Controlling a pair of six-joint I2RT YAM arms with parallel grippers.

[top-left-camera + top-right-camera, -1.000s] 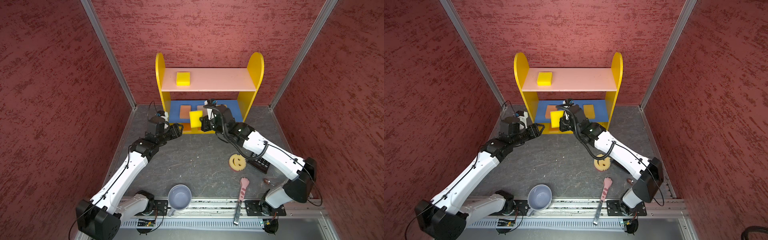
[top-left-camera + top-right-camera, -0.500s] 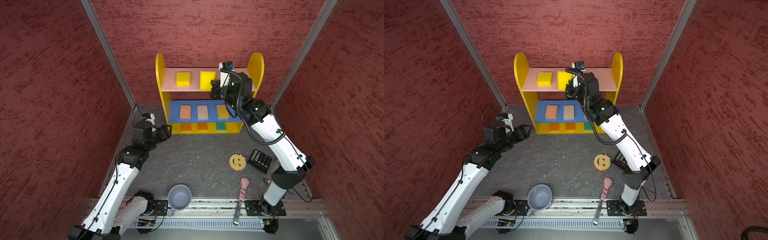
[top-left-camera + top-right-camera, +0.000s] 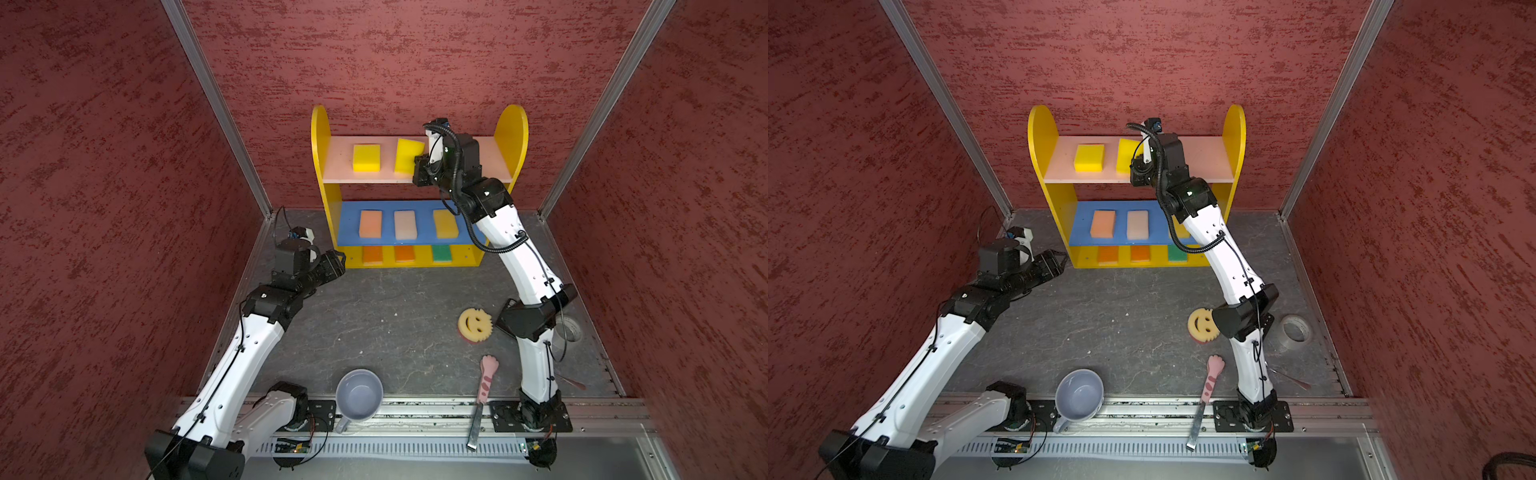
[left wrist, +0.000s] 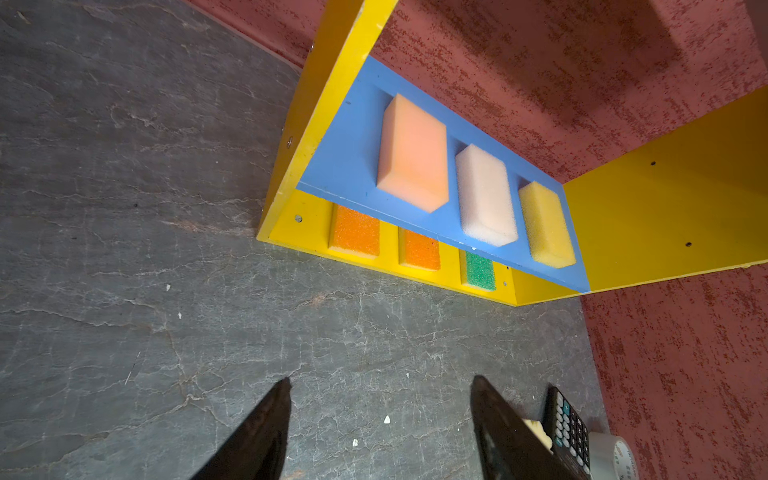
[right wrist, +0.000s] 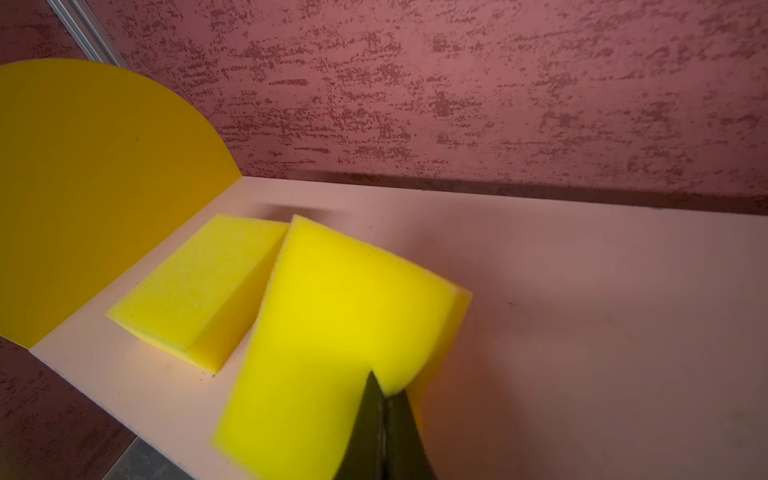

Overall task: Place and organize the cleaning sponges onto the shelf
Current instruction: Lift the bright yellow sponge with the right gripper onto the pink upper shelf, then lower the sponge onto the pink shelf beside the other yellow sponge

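Observation:
My right gripper [image 5: 386, 392] is shut on a corner of a yellow sponge [image 3: 407, 156], which hangs tilted just over the pink top board [image 5: 582, 291] of the shelf [image 3: 320, 137]. Beside it a second yellow sponge [image 3: 366, 158] lies flat. Peach [image 3: 370, 223], pale pink [image 3: 405, 224] and yellow [image 3: 445, 223] sponges sit on the blue board. Two orange sponges [image 3: 372, 254] and a green one [image 3: 441, 253] sit on the bottom board. The smiley sponge [image 3: 475, 324] lies on the floor by the right arm. My left gripper [image 4: 380, 380] is open and empty, held well above the table before the shelf's left side.
A grey-blue mug [image 3: 359, 395] and a pink cat-paw tool [image 3: 486, 378] lie near the front rail. A tape roll [image 3: 1295, 328] sits at the right wall. A calculator [image 4: 567, 432] lies by the smiley sponge. Red walls close in on three sides.
The right arm rose from in front of the lower boards to the top board with the yellow sponge, which is now tilted. The left arm drew back from the shelf.

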